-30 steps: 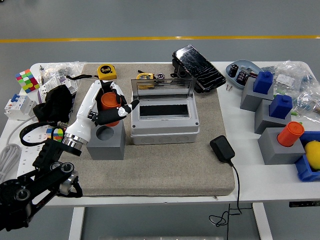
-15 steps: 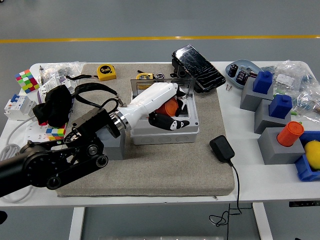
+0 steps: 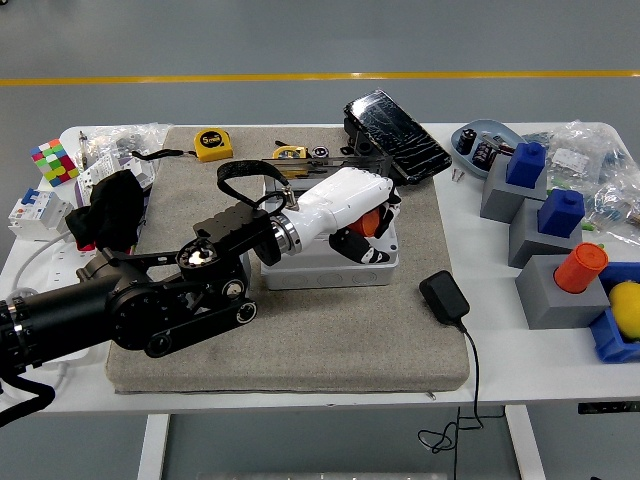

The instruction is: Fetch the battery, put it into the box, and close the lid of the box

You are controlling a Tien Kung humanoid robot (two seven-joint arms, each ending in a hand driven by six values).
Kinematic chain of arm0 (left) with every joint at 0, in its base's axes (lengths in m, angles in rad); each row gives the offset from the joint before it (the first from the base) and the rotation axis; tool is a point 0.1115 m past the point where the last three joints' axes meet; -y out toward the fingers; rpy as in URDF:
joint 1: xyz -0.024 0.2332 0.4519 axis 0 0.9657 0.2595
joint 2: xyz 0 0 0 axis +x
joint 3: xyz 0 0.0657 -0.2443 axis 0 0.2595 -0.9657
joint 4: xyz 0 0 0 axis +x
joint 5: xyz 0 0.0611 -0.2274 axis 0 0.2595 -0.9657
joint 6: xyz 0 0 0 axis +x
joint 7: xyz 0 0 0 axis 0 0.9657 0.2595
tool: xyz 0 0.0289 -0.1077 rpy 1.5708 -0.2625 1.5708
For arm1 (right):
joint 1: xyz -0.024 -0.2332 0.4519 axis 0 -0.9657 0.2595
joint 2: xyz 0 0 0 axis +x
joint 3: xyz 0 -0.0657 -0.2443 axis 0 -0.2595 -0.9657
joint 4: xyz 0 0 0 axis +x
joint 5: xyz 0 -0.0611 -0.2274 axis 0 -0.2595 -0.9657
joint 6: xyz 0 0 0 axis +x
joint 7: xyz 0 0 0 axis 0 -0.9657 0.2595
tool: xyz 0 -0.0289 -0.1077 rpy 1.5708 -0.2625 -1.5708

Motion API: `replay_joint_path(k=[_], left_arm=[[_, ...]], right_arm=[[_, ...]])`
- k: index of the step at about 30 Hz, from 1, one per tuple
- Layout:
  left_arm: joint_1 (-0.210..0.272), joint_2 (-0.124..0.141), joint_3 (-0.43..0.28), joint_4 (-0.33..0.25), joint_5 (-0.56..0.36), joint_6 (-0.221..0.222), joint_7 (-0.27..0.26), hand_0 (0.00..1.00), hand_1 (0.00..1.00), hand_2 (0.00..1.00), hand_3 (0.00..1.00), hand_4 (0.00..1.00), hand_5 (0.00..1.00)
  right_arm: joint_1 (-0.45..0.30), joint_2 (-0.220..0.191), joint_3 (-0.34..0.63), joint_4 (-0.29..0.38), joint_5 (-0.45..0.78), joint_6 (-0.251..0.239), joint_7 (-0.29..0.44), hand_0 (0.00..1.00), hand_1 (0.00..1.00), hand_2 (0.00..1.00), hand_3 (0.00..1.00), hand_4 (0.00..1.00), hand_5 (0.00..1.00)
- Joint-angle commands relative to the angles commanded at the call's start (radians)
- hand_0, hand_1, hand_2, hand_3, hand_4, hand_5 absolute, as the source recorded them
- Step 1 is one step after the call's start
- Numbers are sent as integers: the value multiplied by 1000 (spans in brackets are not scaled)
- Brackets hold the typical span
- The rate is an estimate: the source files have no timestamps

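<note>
Since the previous frame the left hand has shifted further right over the box, and the arm now covers more of the box's opening. Fingers are curled round the orange battery; only a sliver of orange shows between the white palm shell and the dark fingertips. Battery sits above the right part of the box; whether it touches the box floor cannot be told, since the hand hides the interior.

Box lid stands raised behind the hand, mostly hidden by the forearm. Black forearm and elbow joints lie across the grey mat, covering the grey block seen earlier at the box's left.

Right hand not in view.

Surroundings:
- yellow tape measure at the mat's far left corner
- black flat device tilted just behind the box's right corner
- black power adapter on the mat's right edge, near the box, with its cable running off the table front
- Rubik's cube and black cloth at the left
- grey blocks at the right carrying two blue caps and another orange battery
- yellow ball in a blue holder at the far right edge
</note>
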State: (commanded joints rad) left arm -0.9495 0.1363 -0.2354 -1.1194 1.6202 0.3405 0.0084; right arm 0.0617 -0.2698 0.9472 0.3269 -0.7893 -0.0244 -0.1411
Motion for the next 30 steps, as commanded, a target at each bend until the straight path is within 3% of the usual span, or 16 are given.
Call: replay_joint_path(k=[3,4,9,10,15,16,21,22,30], left_arm=[[-3,-6,6,21,28,15,-2,101,131,187,230,998,2],[-2,-7,13,30,28,27,-9,136,187,224,277,998,2],[4,-5,28,51,72,66,-20,136,187,224,277,998,2],[5,-5,29,54,77,71,-22,192,305,351,444,998,2],[6,-6,41,72,104,96,-33,192,305,351,444,998,2],[7,-5,42,73,107,99,-34,244,431,456,583,998,27],[13,-3,41,73,136,102,-30,244,431,456,583,998,27],[15,-1,38,69,139,101,-29,317,567,599,717,998,126],[45,24,-14,16,160,104,-26,312,577,601,726,998,120]], right_arm=[[0,0,-2,2,-1,0,0,648,677,689,632,990,553],[0,1,-2,4,-1,-1,0,648,677,689,632,990,553],[-1,2,-3,9,-3,-1,0,648,677,689,632,990,553],[-2,2,-3,9,-3,-2,0,648,676,689,632,989,553],[-2,2,0,12,-4,-2,0,648,676,689,632,989,553],[-3,2,1,13,-5,-2,0,647,676,688,631,989,553],[-3,3,2,14,-6,-2,0,647,676,688,631,989,553],[-4,3,2,14,-6,-2,0,647,675,689,631,989,553],[-7,5,5,14,-6,-2,1,648,675,688,630,989,553]])
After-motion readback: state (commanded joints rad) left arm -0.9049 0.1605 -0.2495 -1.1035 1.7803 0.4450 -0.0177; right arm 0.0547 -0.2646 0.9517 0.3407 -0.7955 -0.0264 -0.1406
